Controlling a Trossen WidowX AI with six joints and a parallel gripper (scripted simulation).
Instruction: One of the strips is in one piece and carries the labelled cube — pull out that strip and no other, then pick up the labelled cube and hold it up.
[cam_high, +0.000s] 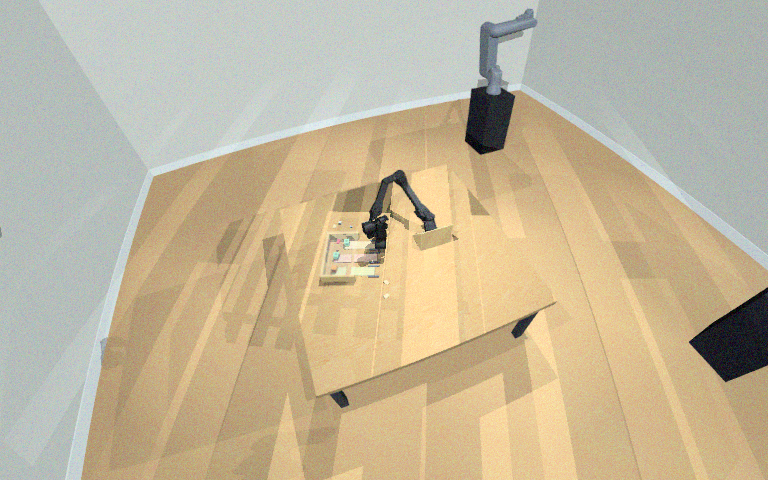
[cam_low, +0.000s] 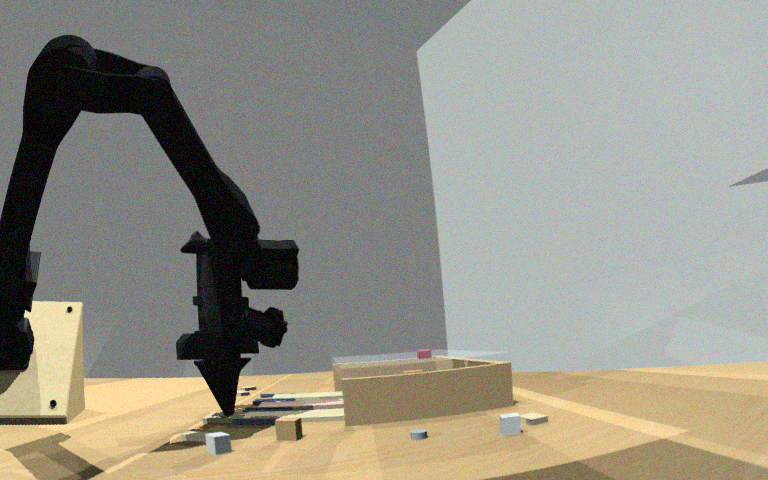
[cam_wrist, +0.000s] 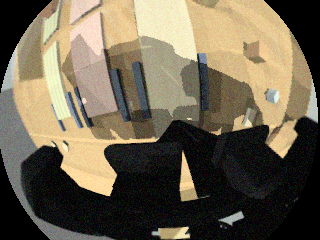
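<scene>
Standing on the table (cam_low: 594, 447), the open wooden box (cam_low: 427, 390) serves as landmark: pale, pink and dark strips (cam_low: 300, 403) run out of its near-arm side onto the tabletop. Before the box lie a brown cube (cam_low: 288, 427), a pale blue cube (cam_low: 218, 442), a blue disc (cam_low: 418, 434), another pale cube (cam_low: 509, 423) and a flat tan piece (cam_low: 534, 418). A small pink block (cam_low: 423, 353) shows at the box's far rim; which cube is labelled cannot be told. The arm arches up from its tan mount (cam_low: 53, 362) and drops the wrist vertically. The gripper (cam_low: 226, 408) is clenched on the wide pale strip, its tip at the strips' outer ends, away from the box.
</scene>
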